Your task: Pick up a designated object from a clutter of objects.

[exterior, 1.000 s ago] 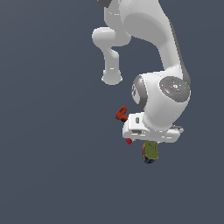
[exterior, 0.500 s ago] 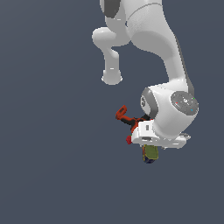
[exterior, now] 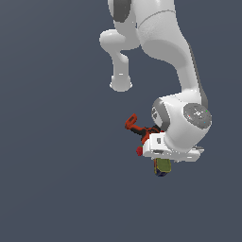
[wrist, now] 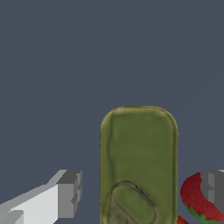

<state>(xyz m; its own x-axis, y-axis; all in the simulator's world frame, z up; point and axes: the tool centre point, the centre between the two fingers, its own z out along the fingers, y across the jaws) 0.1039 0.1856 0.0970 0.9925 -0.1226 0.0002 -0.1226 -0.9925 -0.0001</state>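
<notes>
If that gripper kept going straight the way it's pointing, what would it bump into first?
Most likely the olive-green container: in the wrist view it lies between the open fingers, right ahead of the gripper. The far finger might graze the red object beside it; depth is unclear.

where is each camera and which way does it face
Exterior view: off the arm, looking down on the white arm, whose wrist covers most of the orange-and-black power drill.
Wrist view: on the wrist, facing the olive-green rounded oblong container between the open jaws of the gripper.
Shared: the olive-green container.
</notes>
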